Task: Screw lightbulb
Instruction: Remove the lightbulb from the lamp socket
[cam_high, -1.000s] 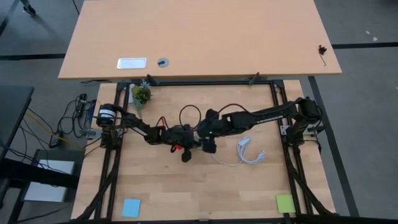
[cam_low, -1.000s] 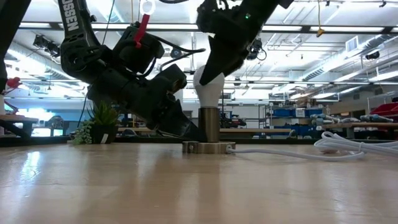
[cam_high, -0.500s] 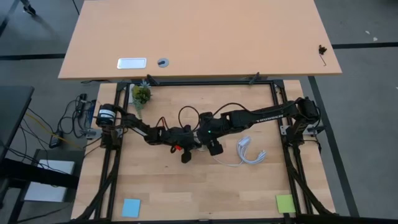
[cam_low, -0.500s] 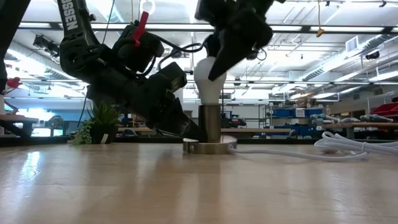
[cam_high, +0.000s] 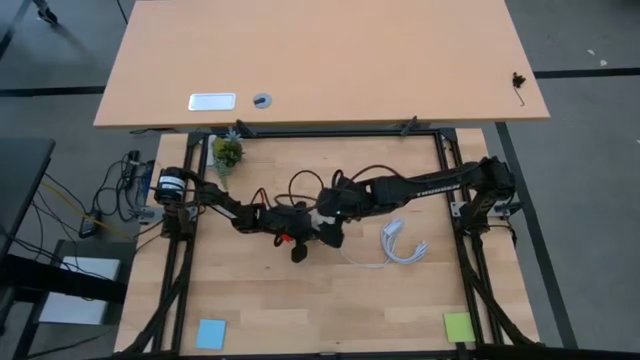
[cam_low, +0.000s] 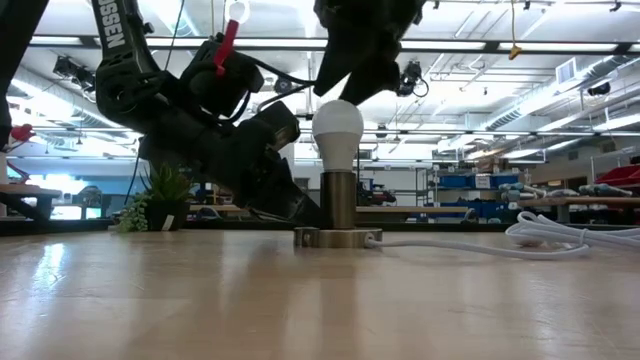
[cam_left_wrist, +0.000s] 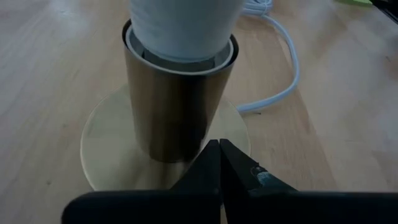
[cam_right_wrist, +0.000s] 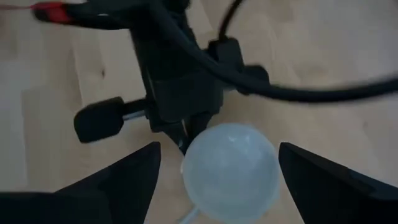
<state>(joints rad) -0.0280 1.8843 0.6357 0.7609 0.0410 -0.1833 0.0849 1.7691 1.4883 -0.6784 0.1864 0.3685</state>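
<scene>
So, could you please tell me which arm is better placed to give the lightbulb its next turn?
Probably the right: its pincer hangs open directly above the lightbulb, fingers either side of the head. The left pincer is shut, pressing down on the socket base, apparently steadying it.

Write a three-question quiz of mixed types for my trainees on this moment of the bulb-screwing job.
1. True or false: the white pear-shaped lightbulb stands upright in the brass cylindrical socket.
2. Which gripper presses on the socket's round base plate? A) left B) right
3. Fill in: the right gripper is above the bulb with its fingers ____.

Key: 1 true; 2 A, the shut left gripper; 3 open, clear of the bulb.
</scene>
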